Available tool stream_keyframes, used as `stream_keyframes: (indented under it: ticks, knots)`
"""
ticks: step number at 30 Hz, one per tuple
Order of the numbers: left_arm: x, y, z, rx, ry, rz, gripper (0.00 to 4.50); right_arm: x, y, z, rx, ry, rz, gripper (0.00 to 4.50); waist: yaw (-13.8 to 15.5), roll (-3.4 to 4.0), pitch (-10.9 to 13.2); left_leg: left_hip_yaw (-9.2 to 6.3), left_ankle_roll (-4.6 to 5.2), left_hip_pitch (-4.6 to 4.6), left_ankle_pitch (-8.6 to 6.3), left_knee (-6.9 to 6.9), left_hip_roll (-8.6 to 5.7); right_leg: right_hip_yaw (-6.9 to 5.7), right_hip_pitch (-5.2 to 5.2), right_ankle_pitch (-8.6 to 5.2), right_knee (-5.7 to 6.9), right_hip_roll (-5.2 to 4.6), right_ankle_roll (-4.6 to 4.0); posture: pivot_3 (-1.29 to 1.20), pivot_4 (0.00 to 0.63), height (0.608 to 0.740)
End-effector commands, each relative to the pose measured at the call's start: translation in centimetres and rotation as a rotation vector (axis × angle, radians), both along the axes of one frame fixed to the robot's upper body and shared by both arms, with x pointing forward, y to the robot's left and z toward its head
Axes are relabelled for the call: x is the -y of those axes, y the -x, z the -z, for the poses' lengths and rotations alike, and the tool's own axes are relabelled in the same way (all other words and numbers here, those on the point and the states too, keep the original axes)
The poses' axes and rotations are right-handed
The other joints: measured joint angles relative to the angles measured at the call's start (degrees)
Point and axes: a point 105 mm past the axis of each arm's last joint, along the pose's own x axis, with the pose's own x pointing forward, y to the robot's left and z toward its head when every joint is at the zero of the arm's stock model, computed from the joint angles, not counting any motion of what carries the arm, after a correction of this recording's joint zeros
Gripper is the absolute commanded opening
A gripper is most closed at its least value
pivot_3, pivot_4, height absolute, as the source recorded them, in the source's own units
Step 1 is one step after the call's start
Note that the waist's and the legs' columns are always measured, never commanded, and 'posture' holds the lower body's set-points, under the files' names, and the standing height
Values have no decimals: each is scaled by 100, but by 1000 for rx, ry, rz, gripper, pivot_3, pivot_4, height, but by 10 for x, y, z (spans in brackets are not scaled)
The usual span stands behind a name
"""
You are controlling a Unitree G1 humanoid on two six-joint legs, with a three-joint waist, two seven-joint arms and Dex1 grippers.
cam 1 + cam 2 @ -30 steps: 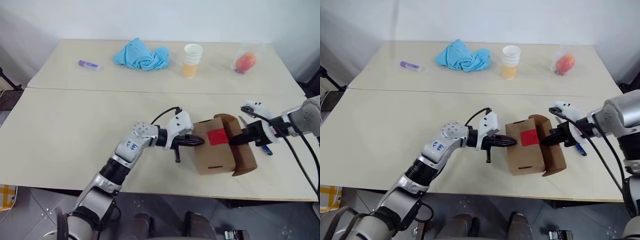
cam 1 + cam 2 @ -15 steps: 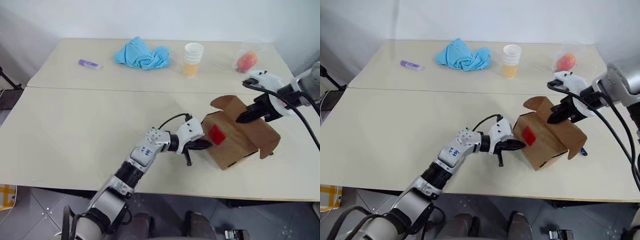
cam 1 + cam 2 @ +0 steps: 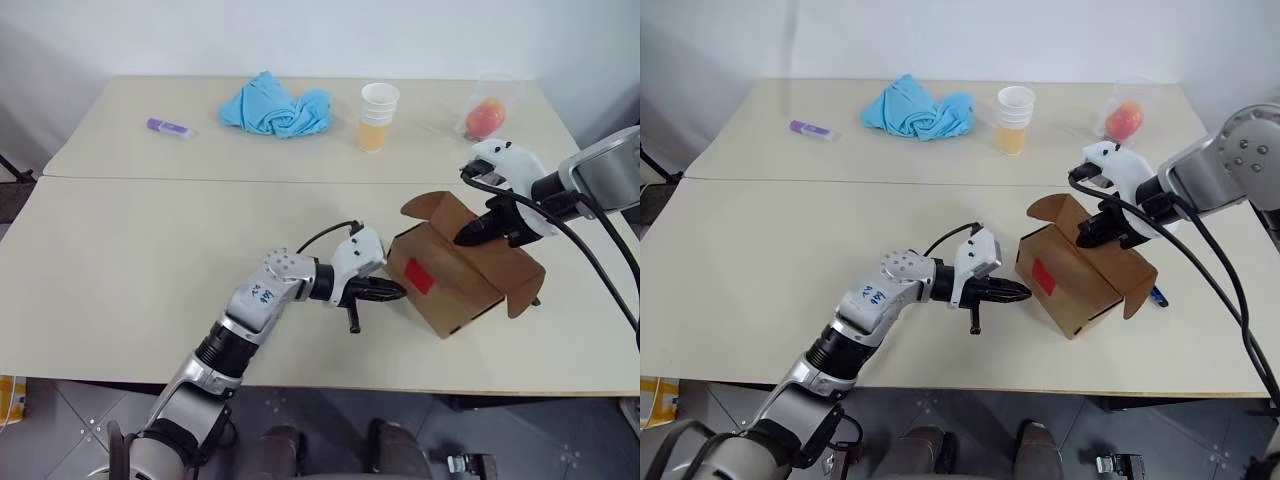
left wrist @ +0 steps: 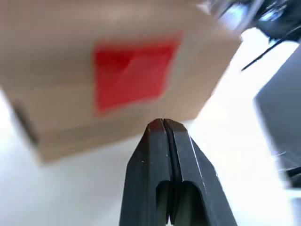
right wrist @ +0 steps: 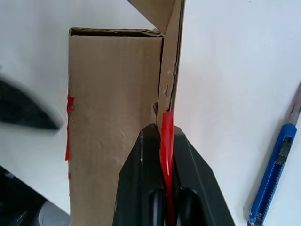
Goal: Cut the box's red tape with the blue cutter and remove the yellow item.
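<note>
The box point(image 3: 455, 275) sits tipped near the desk's point(image 3: 150, 260) front edge, toward its right end, one corner raised because the right gripper point(image 3: 470, 236) has its fingers pressed together on a flap and is lifting it there. In the right wrist view a strip of red tape point(image 5: 166, 136) runs between those fingers along with the cardboard edge. The left gripper point(image 3: 398, 292), fingers pressed together on nothing, points its tip at the taped side face, probably to brace the box while it is tilted (whether it actually touches the cardboard I cannot tell). The red patch faces that tip, just beside it. The blue cutter point(image 5: 274, 174) lies flat on the desk on the box's right side, close by and apart from both grippers. The yellow item is presumably inside the box.
</note>
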Motion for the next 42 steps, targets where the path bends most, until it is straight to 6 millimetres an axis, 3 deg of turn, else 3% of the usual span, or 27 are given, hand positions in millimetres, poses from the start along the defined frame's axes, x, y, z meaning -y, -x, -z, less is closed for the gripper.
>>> stream_keyframes:
  ticks: [1,9,15,17,18,22,25,31,35,42]
  knots:
    - [14,6,-30,69,76,33,0,-6,7,14,-55,4,-18,18,-7,-1,0,0,1,0,0,3,0,-1,2,0,-1,0,0,0,150,740]
    - [50,-9,-10,151,45,-10,0,-10,6,16,-42,-24,11,18,-26,-2,0,7,2,3,1,1,-8,-4,5,0,0,7,0,0,150,740]
    - [58,-10,0,159,32,-13,0,-7,7,16,-30,-43,44,18,-29,-3,-1,7,2,4,1,2,5,-3,7,0,0,7,0,0,150,740]
    - [58,-12,12,162,-9,-27,0,-2,7,15,-24,-58,68,18,-26,-8,-3,7,3,4,2,5,6,-3,8,0,0,7,0,0,150,740]
    - [54,-14,21,150,-44,-35,0,3,7,13,-18,-67,88,18,-22,-10,-4,6,3,4,2,6,6,-3,11,0,0,6,0,0,150,740]
    - [7,-19,59,63,-222,-58,0,40,12,-1,22,-117,215,18,34,-11,-12,1,5,5,3,7,6,-5,15,0,0,6,0,0,150,740]
    - [-10,-26,71,36,-257,-106,0,51,13,0,15,-140,252,18,60,-14,-24,0,5,14,3,8,6,-4,25,0,-3,6,-1,0,150,740]
    - [-22,-37,62,44,-193,-187,0,57,9,9,20,-132,268,18,74,-18,-25,-6,12,102,1,5,9,-3,134,0,-66,6,-2,0,150,740]
    - [-24,-40,53,44,-149,-212,0,48,4,16,20,-152,244,18,45,-20,-26,-4,11,102,3,6,11,7,124,6,-53,5,-3,0,150,740]
    - [-45,-34,57,18,-198,-217,0,36,1,30,23,-178,217,18,-106,-17,-29,11,-8,108,4,-3,34,6,109,4,-11,16,-10,0,150,740]
